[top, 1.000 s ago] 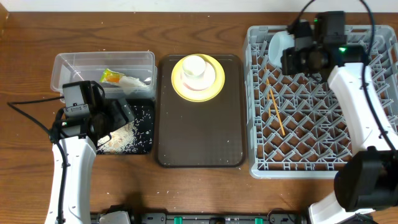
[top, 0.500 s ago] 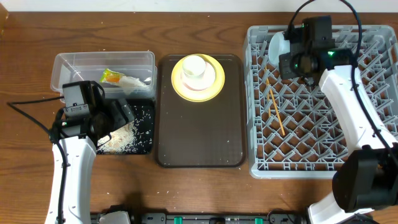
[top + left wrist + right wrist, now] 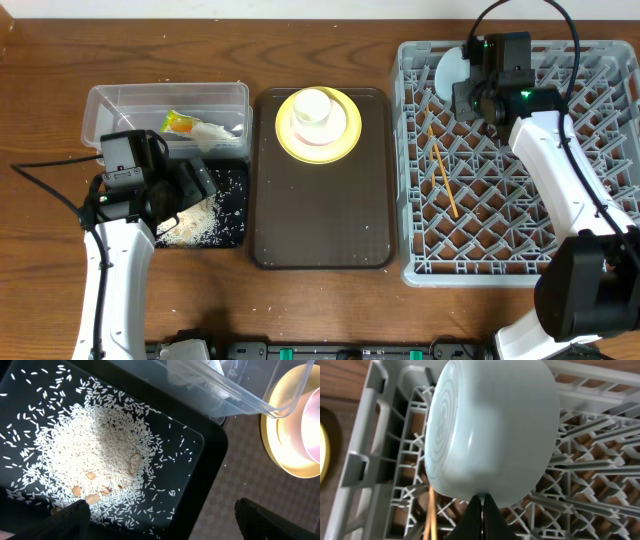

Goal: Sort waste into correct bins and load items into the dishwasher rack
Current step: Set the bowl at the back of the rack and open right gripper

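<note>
The right fingers [image 3: 479, 512] pinch tight on the rim of the one light blue bowl [image 3: 490, 430]. They hold it on its side over the far left corner of the dishwasher rack [image 3: 415, 260], with the right arm stretched along the rack. Two chopsticks lie on the pegs. The left fingers [image 3: 75, 510] gape wide over the rice [image 3: 95, 455] in the black tray [image 3: 197, 485], the left arm bent above it.

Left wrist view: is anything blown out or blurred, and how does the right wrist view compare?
Left wrist: the yellow plate glares, nearly washed out, while the rice is sharp. Right wrist: the light blue bowl fills the frame, slightly soft, evenly lit.
</note>
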